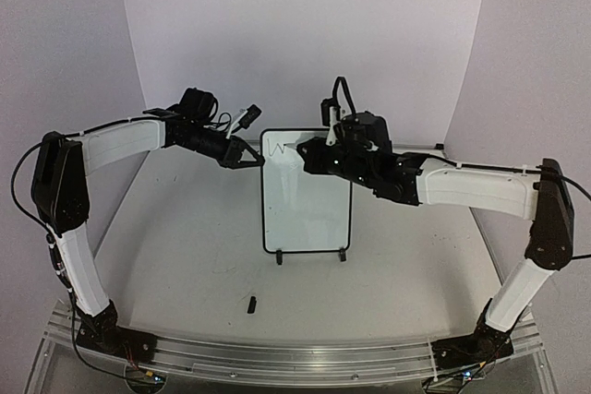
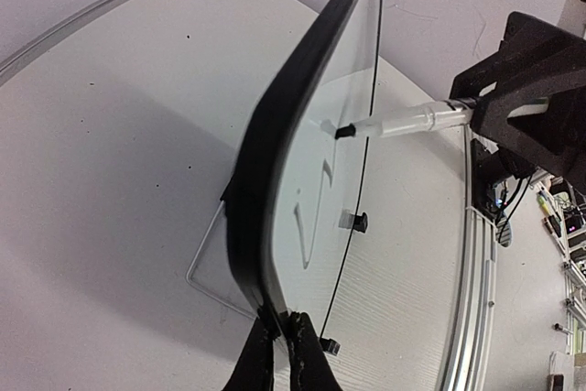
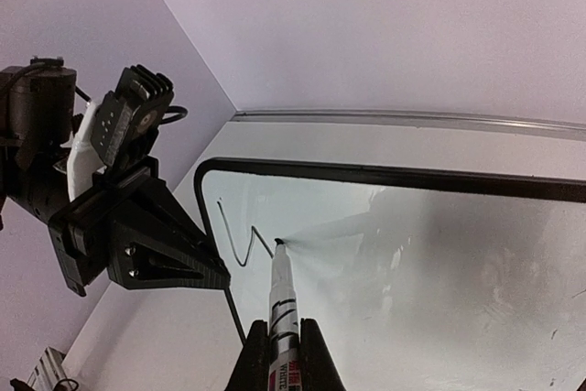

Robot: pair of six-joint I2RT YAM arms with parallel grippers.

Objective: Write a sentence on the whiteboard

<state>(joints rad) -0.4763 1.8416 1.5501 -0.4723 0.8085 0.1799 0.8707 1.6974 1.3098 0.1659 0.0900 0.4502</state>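
The whiteboard (image 1: 309, 214) stands upright on its two black feet at the table's middle. My left gripper (image 1: 251, 156) is shut on the board's upper left edge; in the left wrist view its jaws (image 2: 279, 341) pinch the black frame (image 2: 265, 190). My right gripper (image 1: 312, 152) is shut on a white marker (image 3: 282, 295), whose tip touches the board's upper left area. The sentence (image 3: 236, 237) is only a first thin zigzag stroke, like part of a "W", ending at the tip. It also shows in the top view (image 1: 274, 147) and the left wrist view (image 2: 311, 217).
A small black marker cap (image 1: 251, 304) lies on the table in front of the board. White backdrop walls stand behind and at both sides. A metal rail (image 1: 277, 357) runs along the near edge between the arm bases.
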